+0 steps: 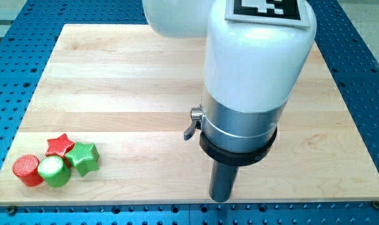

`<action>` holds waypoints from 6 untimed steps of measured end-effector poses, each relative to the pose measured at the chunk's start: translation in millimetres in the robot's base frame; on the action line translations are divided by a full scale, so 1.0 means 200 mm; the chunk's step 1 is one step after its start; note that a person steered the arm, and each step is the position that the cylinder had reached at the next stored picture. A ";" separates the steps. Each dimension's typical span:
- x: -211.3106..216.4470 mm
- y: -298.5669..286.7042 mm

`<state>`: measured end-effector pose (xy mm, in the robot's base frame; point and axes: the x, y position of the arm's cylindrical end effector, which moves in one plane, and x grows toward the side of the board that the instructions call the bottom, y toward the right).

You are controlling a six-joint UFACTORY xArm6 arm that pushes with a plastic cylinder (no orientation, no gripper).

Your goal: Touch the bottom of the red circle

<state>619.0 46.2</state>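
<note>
Not yet touched: tip (220, 199) bare, no fingers to open, holding nothing, well right of red circle (27, 170) on desk (114, 75).

Light wooden board (114, 75) carries red cylinder (26, 170), green cylinder (54, 171), red star (60, 145), green star (83, 157), clustered at the view's bottom-left.

1. The counter (127, 75) is pale wood with faint grain stripes, lying on a blue perforated base (364, 37).
2. The red circle (27, 170) and red star (59, 145) are bright red.
3. The green circle (54, 171) and green star (82, 157) are glossy green.
4. The arm (258, 56) is white above a silver band and black ring, topped by a black-and-white marker (264, 7).
5. The rod (221, 181) is dark grey.
</note>
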 end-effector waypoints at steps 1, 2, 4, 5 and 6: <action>0.00 -0.26; 0.00 -0.82; 0.00 -1.02; 0.00 -1.24; 0.00 -1.42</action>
